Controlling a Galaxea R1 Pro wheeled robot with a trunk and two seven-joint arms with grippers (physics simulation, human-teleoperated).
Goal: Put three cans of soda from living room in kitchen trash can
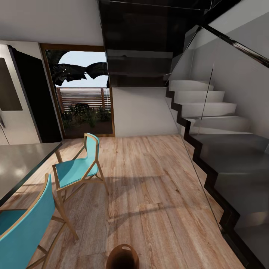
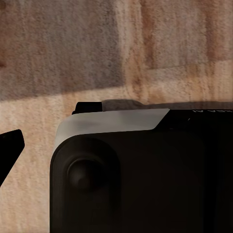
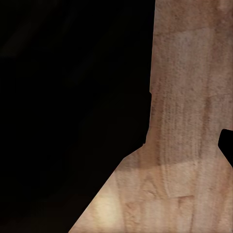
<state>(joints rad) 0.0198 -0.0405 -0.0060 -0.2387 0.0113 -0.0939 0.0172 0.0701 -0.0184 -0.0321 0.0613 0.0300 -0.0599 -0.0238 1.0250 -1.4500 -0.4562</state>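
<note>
The tash can [image 1: 122, 257] stands upright on the wood floor [image 1: 149, 179], its dark mouth facing up and its slot handle on the far rim. Beyond it to the left stand two turquoise chairs [image 1: 76, 168] beside a grey desk [image 1: 18, 162]; a glass-railed staircase [image 1: 220, 149] rises to its right. Far back, a fridge [image 1: 15, 97] adjoins a glass door [image 1: 84, 97]. Whether either arm's jaws are released or clenched cannot be told.

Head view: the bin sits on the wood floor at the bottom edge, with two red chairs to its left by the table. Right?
Not quite. The head view shows the chairs are turquoise with wooden frames, not red. The rest holds: the bin sits on the wood floor at the bottom edge, the chairs to its left by the table.
</note>
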